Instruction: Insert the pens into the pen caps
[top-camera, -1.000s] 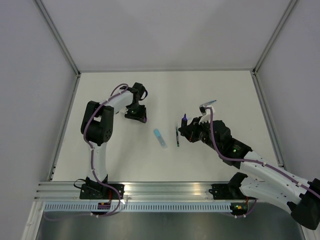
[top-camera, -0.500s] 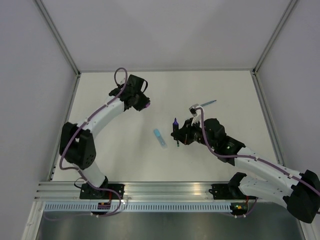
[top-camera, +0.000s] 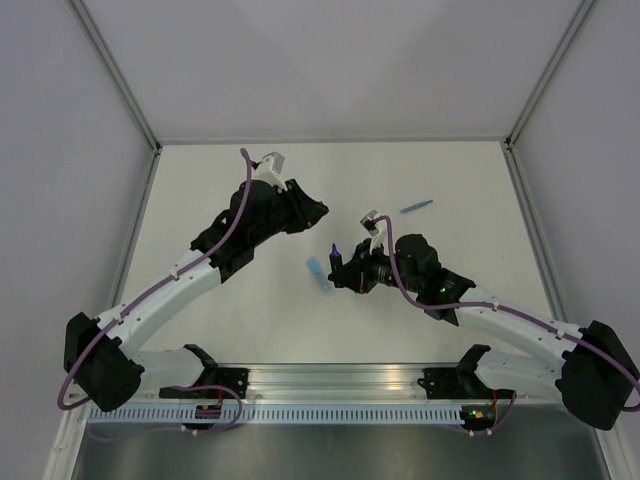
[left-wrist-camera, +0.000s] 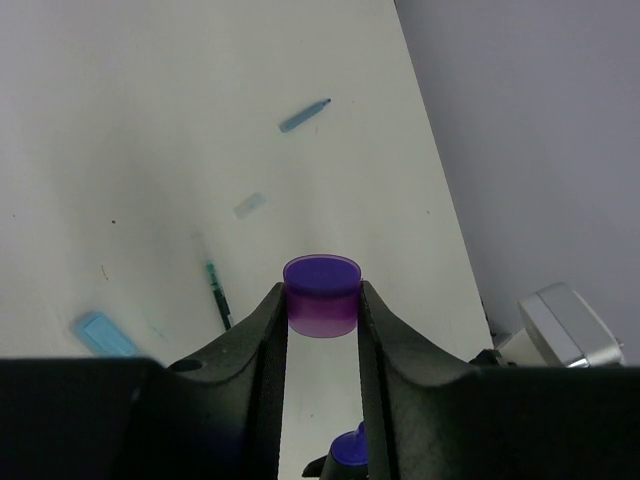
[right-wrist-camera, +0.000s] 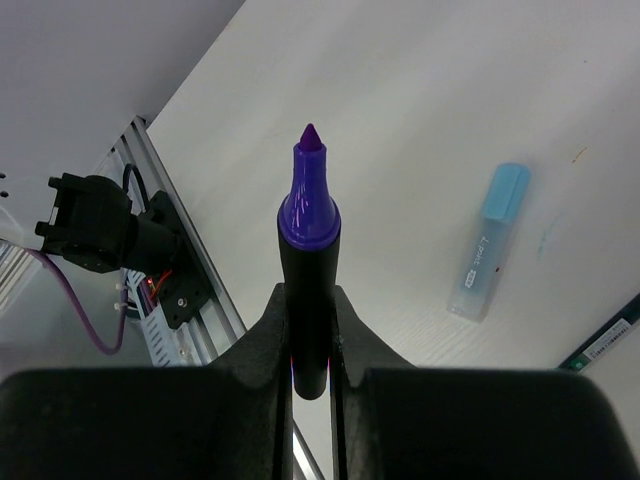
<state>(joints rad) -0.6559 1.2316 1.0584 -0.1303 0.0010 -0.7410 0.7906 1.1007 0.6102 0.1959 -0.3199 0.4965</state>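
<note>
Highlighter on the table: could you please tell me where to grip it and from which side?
Take the highlighter by the middle of its barrel, coming straight down and closing across its narrow width. It lies flat on the table, at an angle, with bare surface along both long sides, so there looks to be room.

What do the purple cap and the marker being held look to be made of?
The purple cap is probably translucent plastic: its lower wall lets light through and its surface looks smooth. The marker looks like opaque plastic, with a matte black barrel and a slightly shinier purple collar. Its pointed tip may be felt, but it is too small to confirm.
</note>
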